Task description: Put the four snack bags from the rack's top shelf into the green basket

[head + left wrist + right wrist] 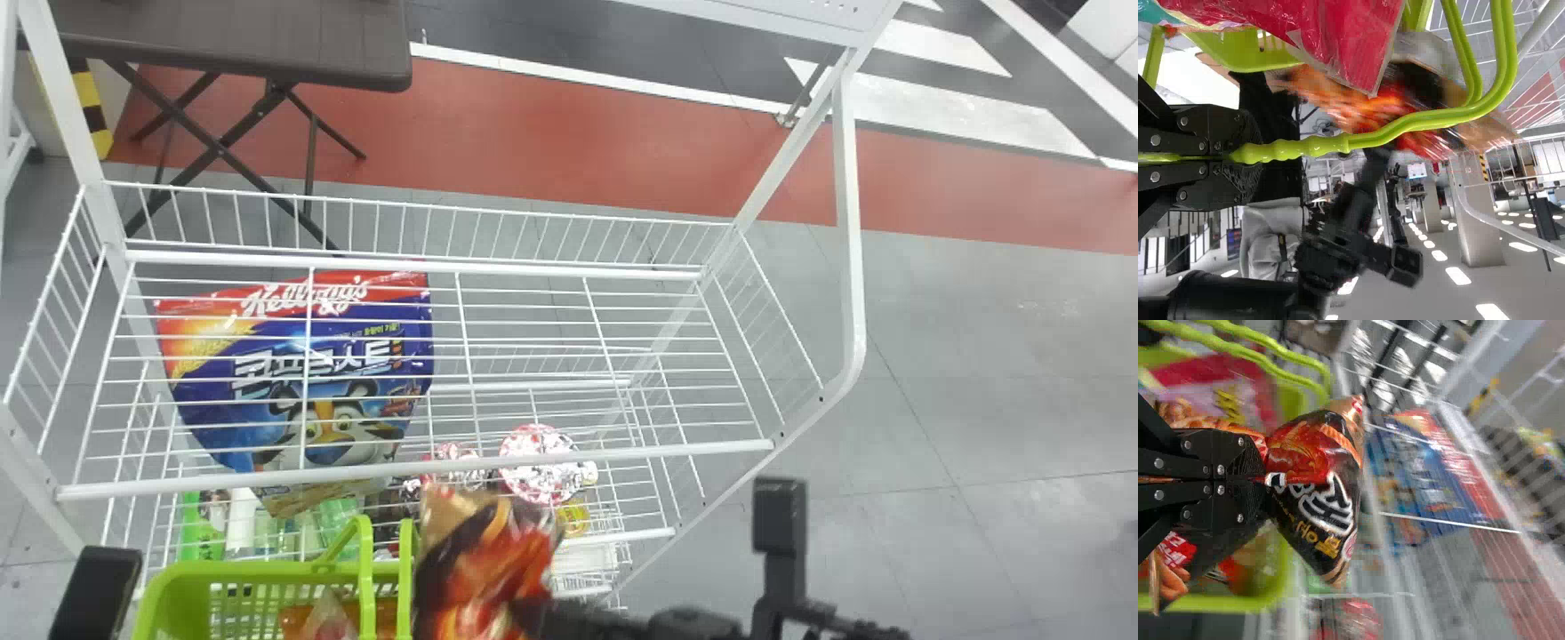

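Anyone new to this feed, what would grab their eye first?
Probably the big blue cereal bag, seen through the rack's white wires. Next, the red-and-black snack bag clamped in the right end effector, by the green basket, whose handles the left end effector grips.

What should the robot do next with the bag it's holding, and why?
It should probably bring the black-and-red bag a little to its left, over the green basket. The right gripper pinches the bag, but in the head view the bag overlaps the basket's right end, so letting go now might miss.
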